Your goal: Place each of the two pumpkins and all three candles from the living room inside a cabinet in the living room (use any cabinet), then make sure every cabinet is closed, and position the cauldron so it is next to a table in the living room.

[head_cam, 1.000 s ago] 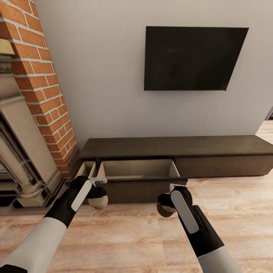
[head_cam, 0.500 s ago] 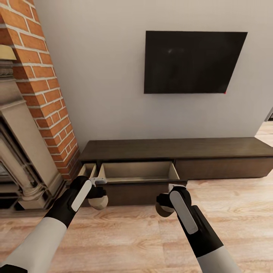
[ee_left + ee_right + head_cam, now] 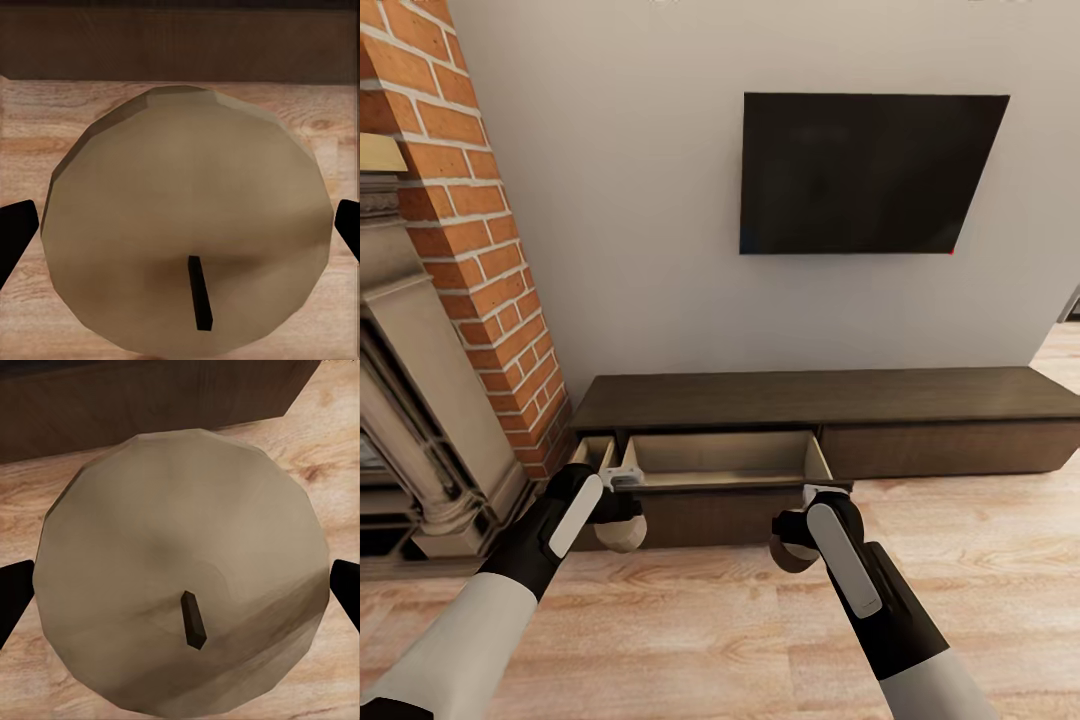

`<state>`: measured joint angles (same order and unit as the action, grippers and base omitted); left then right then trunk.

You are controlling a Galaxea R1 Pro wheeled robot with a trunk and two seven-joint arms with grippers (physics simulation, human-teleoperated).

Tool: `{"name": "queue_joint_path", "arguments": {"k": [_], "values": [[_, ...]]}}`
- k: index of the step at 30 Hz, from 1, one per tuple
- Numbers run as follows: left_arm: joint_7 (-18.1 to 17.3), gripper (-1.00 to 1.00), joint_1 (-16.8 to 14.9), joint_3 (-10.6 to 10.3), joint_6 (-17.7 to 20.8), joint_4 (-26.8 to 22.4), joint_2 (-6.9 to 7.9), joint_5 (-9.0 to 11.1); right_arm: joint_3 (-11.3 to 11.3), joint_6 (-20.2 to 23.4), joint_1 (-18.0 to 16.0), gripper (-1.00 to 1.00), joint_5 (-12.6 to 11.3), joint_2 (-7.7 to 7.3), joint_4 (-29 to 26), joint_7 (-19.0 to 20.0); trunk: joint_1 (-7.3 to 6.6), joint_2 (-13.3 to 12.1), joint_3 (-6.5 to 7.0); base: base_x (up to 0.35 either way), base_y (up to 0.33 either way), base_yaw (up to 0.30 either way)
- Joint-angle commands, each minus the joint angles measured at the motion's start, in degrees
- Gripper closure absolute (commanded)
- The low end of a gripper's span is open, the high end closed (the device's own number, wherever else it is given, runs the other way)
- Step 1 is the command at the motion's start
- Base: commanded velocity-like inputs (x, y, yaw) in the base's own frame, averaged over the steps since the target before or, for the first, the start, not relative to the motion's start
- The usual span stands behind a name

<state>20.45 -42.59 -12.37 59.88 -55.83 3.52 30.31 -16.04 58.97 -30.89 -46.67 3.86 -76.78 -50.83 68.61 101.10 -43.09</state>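
My two candles are tan with black wicks; the cabinet is dark brown, its drawer insides pale beige; my floor is light wood plank.

Left hand clamped, right hand clamped, arms forward

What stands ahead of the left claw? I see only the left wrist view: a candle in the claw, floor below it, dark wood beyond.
Observer: That wood is the front of the cabinet's wide drawer, which is pulled out, pale inside.
Operator: Where is the right claw?
Observer: The right claw holds a second candle over the floor, short of the same drawer front.
Operator: Is anything to my left?
Observer: A narrow drawer, also open, beside the brick chimney.
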Motion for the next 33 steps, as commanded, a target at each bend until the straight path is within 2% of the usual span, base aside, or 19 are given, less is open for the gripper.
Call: {"name": "queue_joint_path", "arguments": {"k": [1, 4, 12, 21, 33], "values": [[0.56, 1.00, -0.04, -0.20, 0.12, -0.06, 0.04, 0.54, -0.04, 0.20, -0.05, 1.00, -0.51, 0.00, -0.04, -0.59, -0.23, -0.39, 0.13, 0.000, 0.000, 0.000], [0.56, 1.00, -0.04, -0.20, 0.12, -0.12, -0.08, 0.54, -0.04, 0.19, -0.05, 1.00, -0.48, -0.04, -0.04, -0.60, -0.89, -1.59, 0.67, 0.000, 0.000, 0.000], [0.56, 1.00, -0.04, -0.20, 0.12, -0.23, -1.61, 0.46, -0.12, 0.21, -0.05, 1.00, -0.44, -0.08, -0.20, -0.63, -2.65, -4.80, 2.10, 0.000, 0.000, 0.000], [0.56, 1.00, -0.04, -0.20, 0.12, -0.62, -1.75, 0.45, -1.24, 0.14, -0.05, 1.00, -0.36, -0.26, -0.27, -1.04, -4.62, -8.41, 3.72, 0.000, 0.000, 0.000], [0.56, 1.00, -0.04, -0.20, 0.12, -0.68, -1.77, 0.44, -1.41, 0.17, -0.13, 1.00, -0.27, -0.43, -0.30, -0.94, -7.26, -13.22, 5.87, 0.000, 0.000, 0.000]]}}
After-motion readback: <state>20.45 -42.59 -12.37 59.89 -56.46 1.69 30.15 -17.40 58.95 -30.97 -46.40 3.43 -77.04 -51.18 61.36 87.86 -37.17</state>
